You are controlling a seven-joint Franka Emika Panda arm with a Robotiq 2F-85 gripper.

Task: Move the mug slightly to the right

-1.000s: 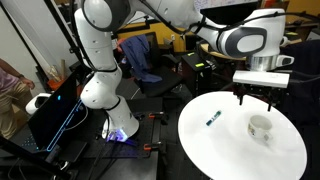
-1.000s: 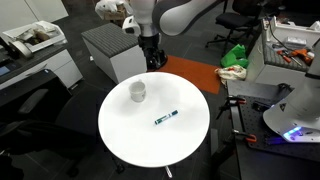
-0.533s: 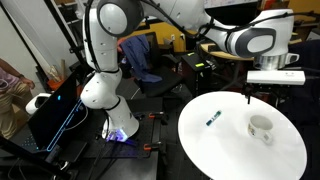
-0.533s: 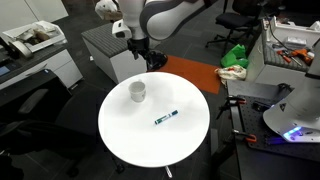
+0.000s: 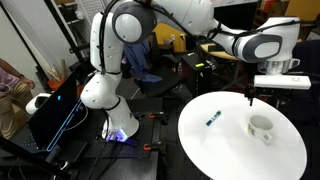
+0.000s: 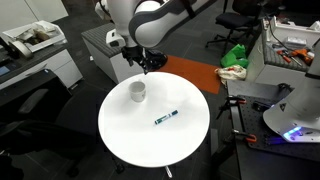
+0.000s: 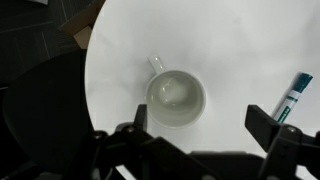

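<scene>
A round white table (image 5: 220,152) fills the wrist view and shows in both exterior views. Above that table's rim side the white robot arm (image 6: 160,15) holds the gripper (image 5: 268,97) in the air, its jaws spread wide and holding nothing; its dark fingers (image 7: 265,125) touch nothing. The mug (image 7: 176,98) stands upright on the table, off its centre and below the gripper, with its handle (image 7: 156,65) clear. A green marker (image 6: 166,118) lies flat nearer the table's middle, apart from the mug.
</scene>
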